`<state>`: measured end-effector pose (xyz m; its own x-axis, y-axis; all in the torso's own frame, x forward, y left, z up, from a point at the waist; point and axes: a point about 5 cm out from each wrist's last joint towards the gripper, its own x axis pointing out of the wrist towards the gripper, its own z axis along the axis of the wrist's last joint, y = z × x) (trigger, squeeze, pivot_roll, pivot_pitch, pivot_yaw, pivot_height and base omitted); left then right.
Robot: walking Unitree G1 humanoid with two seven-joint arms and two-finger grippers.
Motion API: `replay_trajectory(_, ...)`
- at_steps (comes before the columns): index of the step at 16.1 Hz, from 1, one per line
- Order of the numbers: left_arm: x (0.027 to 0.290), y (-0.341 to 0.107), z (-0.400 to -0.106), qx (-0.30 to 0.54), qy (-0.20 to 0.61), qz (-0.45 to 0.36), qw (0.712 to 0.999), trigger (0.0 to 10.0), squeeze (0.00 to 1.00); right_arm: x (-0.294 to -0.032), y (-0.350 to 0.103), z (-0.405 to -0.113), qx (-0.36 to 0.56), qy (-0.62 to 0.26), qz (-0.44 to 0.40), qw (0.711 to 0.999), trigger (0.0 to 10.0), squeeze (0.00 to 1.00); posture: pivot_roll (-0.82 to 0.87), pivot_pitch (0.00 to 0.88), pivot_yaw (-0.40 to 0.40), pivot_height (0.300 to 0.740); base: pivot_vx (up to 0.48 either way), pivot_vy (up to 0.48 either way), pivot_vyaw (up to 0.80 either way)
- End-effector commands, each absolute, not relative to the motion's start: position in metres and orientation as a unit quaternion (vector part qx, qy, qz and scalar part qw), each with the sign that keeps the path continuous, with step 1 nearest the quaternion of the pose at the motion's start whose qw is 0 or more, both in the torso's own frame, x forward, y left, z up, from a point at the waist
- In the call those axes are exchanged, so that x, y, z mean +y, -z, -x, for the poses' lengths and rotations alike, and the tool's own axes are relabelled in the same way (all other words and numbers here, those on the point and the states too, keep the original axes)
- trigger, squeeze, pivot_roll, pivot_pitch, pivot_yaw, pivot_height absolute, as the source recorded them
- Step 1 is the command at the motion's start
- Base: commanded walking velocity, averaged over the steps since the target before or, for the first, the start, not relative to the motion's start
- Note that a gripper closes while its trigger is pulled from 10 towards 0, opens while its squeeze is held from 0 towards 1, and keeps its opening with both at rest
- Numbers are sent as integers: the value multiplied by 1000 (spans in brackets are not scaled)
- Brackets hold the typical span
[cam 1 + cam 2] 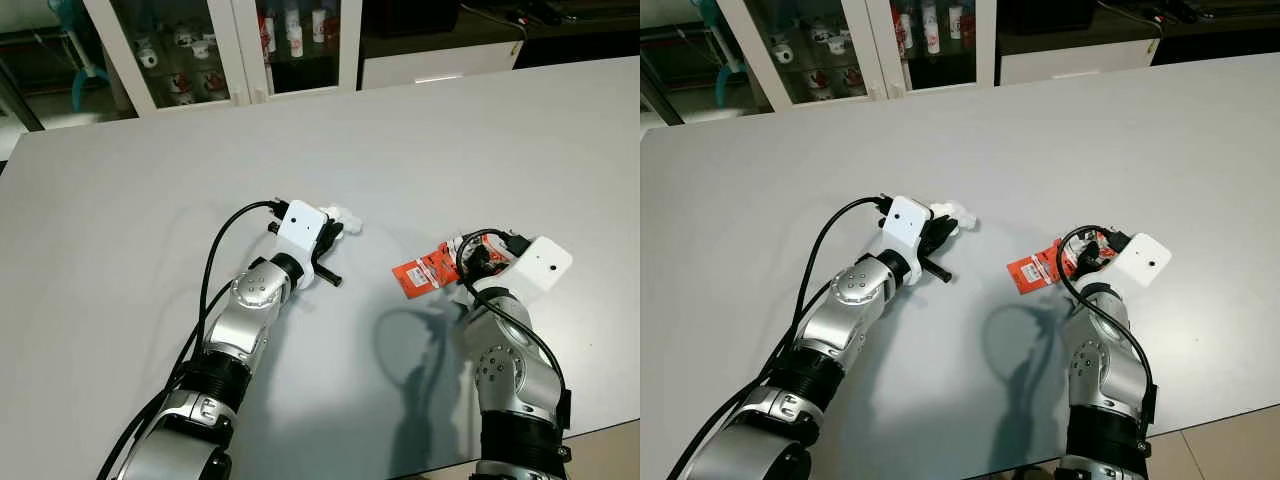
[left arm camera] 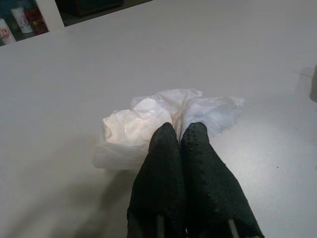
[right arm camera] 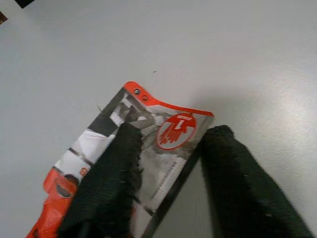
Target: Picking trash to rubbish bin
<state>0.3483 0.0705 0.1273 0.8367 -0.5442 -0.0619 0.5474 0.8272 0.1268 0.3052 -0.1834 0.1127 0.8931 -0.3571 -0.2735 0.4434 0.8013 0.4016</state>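
A crumpled white tissue lies on the grey table, and my left gripper is shut on its near edge, the two black fingertips pressed together into the paper. To the right lies a flat red and white wrapper. My right gripper stands open over the wrapper's end. One finger rests on the printed face and the other sits on the table just beside its edge.
A glass-door cabinet with small bottles and figures stands beyond the table's far edge. The table's near edge runs close behind my right arm. Wide bare tabletop lies to the left and far right.
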Motion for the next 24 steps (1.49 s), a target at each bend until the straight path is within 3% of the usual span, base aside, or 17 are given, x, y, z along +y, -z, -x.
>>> replay_trajectory(1, 70, -128, -347, 10, 293, -74, 953, 0, 0, -178, -89, -300, 148, 213, -252, 932, 0, 0, 123, 167, 71, 740, 0, 0, 0)
replay_trajectory(17, 63, -130, -347, 8, 299, -69, 952, 0, 0, -190, -116, -304, 84, 232, -207, 947, 0, 0, 119, 150, 74, 740, 0, 0, 0)
replay_trajectory(24, 61, -131, -348, 6, 300, -69, 952, 0, 0, -190, -163, -309, -45, 208, -163, 963, 0, 0, 119, 138, 79, 740, 0, 0, 0)
